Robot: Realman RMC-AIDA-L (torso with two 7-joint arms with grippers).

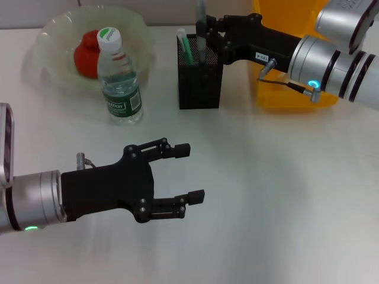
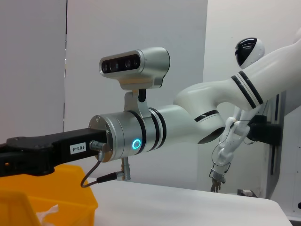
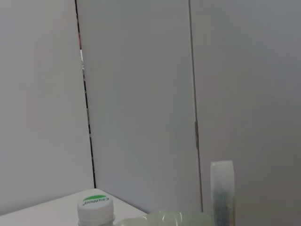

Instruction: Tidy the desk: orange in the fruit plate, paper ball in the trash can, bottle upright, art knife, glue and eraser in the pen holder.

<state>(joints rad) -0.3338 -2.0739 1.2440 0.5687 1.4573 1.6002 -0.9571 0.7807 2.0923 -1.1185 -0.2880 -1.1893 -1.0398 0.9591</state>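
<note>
A white bench (image 1: 284, 195) carries everything. The trash can (image 1: 278, 94), a bright yellow rectangular bin, stands at the far right edge, partly hidden behind the right arm; the left wrist view shows a scrap of white paper (image 2: 49, 213) inside it. The fruit plate (image 1: 53, 35), a wide translucent pale green bowl, sits at the far left corner and holds the orange (image 1: 87, 54), a squat red-orange fruit. Just in front of the plate the bottle (image 1: 120, 80) stands upright, clear with a green label and white-green cap. The pen holder (image 1: 200, 83), a black mesh cup, stands mid-bench near the far edge, beside the trash can, with a mint-green item (image 1: 188, 48) inside.

The right gripper (image 1: 204, 32) reaches in from the right, above the pen holder, closed on the glue (image 1: 201, 18), a slim grey stick held upright with its lower end inside the cup. The left gripper (image 1: 189, 173) hovers over the middle of the bench, fingers spread wide, holding nothing.
</note>
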